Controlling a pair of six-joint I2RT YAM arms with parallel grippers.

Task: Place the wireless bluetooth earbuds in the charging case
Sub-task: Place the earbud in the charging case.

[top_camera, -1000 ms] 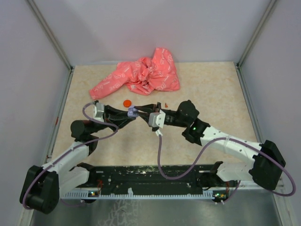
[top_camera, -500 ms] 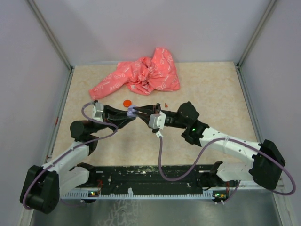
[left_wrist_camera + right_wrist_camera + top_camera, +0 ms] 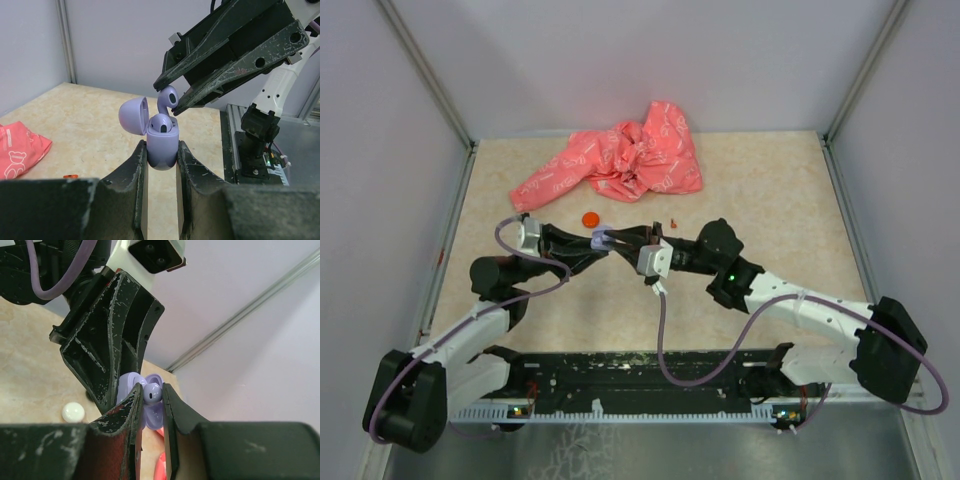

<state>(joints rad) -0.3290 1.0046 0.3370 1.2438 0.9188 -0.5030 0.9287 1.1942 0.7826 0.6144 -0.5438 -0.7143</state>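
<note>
Top cam, L to R: a crumpled pink cloth (image 3: 620,165) was seen at the far side of the bench (image 3: 770,200). A red-orange disc (image 3: 589,218) lay just in front of it, and a tiny red speck (image 3: 672,222) lay further R. Between disc & speck the two claws were met tip to tip. Only a lavender blob was made out there, so the grip couldn't be told from that view.

The detail was given by the L wrist cam. The left claw (image 3: 161,145) was closed narrow on the charging case (image 3: 162,155), which was lavender and held upright above the bench w/ both fingers pressed on its sides. Its lid (image 3: 134,114) was swung open to the L. A first earbud (image 3: 161,123) was seated in the case. Just above it, slightly R, a second earbud (image 3: 169,96) was pinched in the right claw (image 3: 167,99), which was nearly closed, tips angled down over the case mouth. Whether the stem had entered its well couldn't be told.

In the R wrist cam the same pinch was shown from behind: second earbud squeezed between the two tips, lavender case beyond, left claw fingers at L. A white round piece (image 3: 73,412) on the bench, lower L, was picked up by this cam only.
</note>
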